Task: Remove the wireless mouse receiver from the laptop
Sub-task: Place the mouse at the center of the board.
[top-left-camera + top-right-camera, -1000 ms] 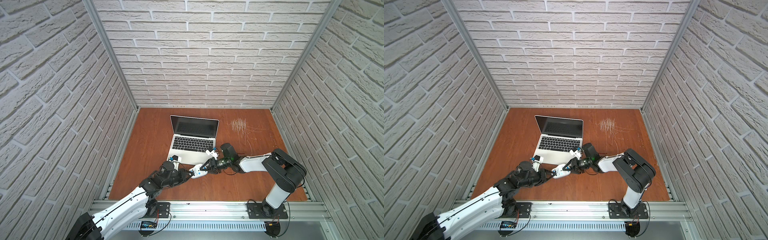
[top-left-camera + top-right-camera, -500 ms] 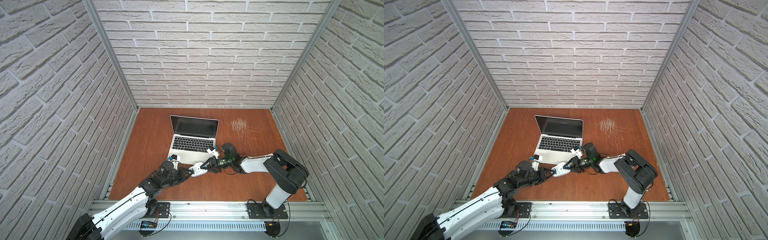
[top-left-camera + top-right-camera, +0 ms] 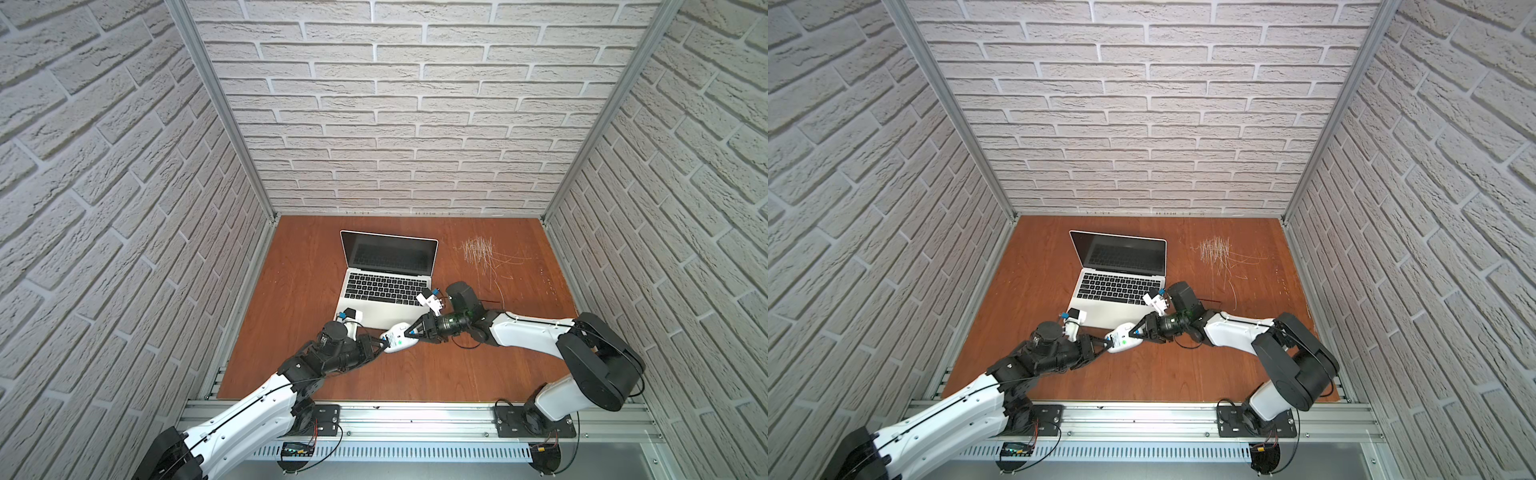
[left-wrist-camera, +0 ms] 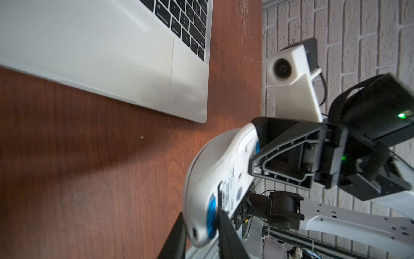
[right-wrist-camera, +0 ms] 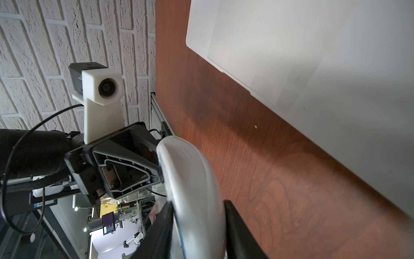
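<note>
Light, slippery mouse (image 3: 398, 337), likely best pinched sidewise.
It was clamped by the right gripper (image 3: 410, 332) and by the left gripper (image 3: 384, 341).

In the left wrist view you can read two legends on the laptop (image 4: 89, 56): "command" on the command key (image 4: 162, 18) and "option" on the option key (image 4: 176, 29) beside it. The label (image 4: 229, 190) under the white mouse (image 4: 208, 166) bears dark print, too blurred for you to read.

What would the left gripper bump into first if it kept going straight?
The white mouse, which already sits in the left gripper; just beyond it, probably the right gripper.
</note>
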`<state>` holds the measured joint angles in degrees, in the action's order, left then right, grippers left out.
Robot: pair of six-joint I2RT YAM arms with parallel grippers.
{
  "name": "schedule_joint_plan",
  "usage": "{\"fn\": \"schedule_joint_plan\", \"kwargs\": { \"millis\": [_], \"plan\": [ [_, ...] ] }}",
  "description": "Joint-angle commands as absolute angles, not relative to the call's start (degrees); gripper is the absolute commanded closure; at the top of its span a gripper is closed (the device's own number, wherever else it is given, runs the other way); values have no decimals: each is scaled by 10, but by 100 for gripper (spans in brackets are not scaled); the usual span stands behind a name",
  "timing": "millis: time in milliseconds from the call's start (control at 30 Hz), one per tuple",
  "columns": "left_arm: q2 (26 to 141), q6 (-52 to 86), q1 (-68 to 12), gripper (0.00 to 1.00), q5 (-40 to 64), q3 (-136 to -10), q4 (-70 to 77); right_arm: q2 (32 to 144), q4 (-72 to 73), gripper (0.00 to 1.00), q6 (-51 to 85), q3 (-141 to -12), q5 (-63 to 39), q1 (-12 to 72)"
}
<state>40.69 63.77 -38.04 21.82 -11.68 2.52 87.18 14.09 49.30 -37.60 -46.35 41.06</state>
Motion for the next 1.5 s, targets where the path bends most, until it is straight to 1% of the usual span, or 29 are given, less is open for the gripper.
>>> {"fn": "schedule_joint_plan", "kwargs": {
  "millis": [0,100,167,200,333,433,567,633,733,833,1033,1167,1300,1467],
  "plan": [
    [411,606,-388,56,220,-126,21,836,96,97,452,-399,-445,423],
    [411,603,-388,38,218,-128,16,818,61,97,428,-402,-422,423],
    [410,603,-387,31,217,-128,15,810,41,97,412,-403,-410,423],
    [409,602,-388,28,216,-128,14,807,30,97,405,-406,-406,421],
    [403,601,-387,26,212,-127,3,795,-14,97,375,-416,-384,418],
    [389,602,-388,21,205,-126,-12,775,-56,97,352,-422,-355,403],
    [362,599,-387,17,190,-125,-55,726,-200,97,260,-470,-232,377],
    [351,597,-388,16,182,-124,-76,697,-255,97,208,-499,-147,370],
    [345,596,-387,15,168,-123,-101,669,-310,97,130,-535,-11,367],
    [348,597,-388,14,159,-122,-103,672,-334,97,53,-556,109,367],
    [363,596,-388,13,146,-126,-113,747,-369,97,-58,-608,221,368],
    [373,590,-388,12,139,-133,-127,786,-355,97,-108,-622,276,373],
    [372,590,-387,12,132,-134,-133,823,-325,97,-148,-616,338,404],
    [373,591,-386,11,125,-134,-136,854,-284,97,-176,-582,361,452]
  ]
}}
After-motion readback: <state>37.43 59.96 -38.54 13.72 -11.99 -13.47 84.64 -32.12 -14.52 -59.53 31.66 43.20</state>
